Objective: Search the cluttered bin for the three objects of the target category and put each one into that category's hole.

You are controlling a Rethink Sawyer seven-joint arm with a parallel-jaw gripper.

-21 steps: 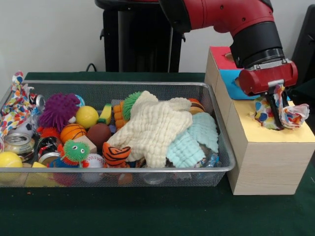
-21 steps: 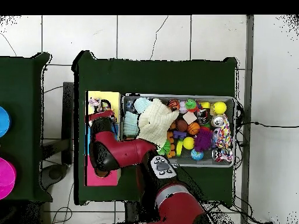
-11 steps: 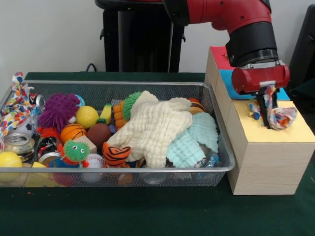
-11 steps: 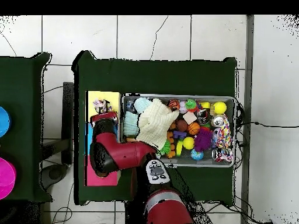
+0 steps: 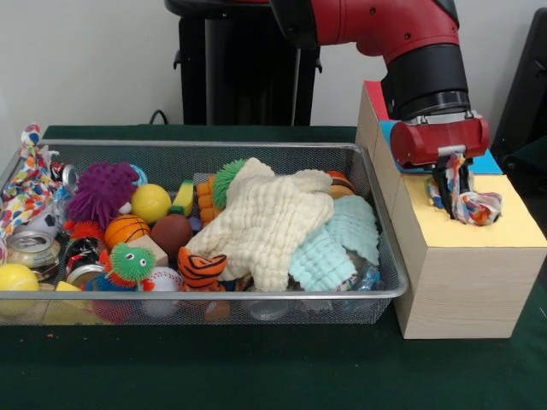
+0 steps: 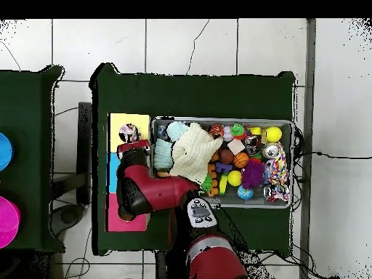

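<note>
Gripper (image 5: 450, 175) points down over yellow box top (image 5: 479, 231), w/ colorful patterned cloth between its fingers.

Pretty clearly a robotics lab, not anyone's home. There's a red and black robot arm (image 5: 376, 26) on a black pedestal (image 5: 248, 64), working over a surface (image 6: 196, 94) covered in dark green cloth on a white tiled floor (image 6: 189, 47). A wire bin (image 5: 256, 149) of random toys and a wooden box (image 5: 466, 273) with colored top panels look like a test setup.
</note>
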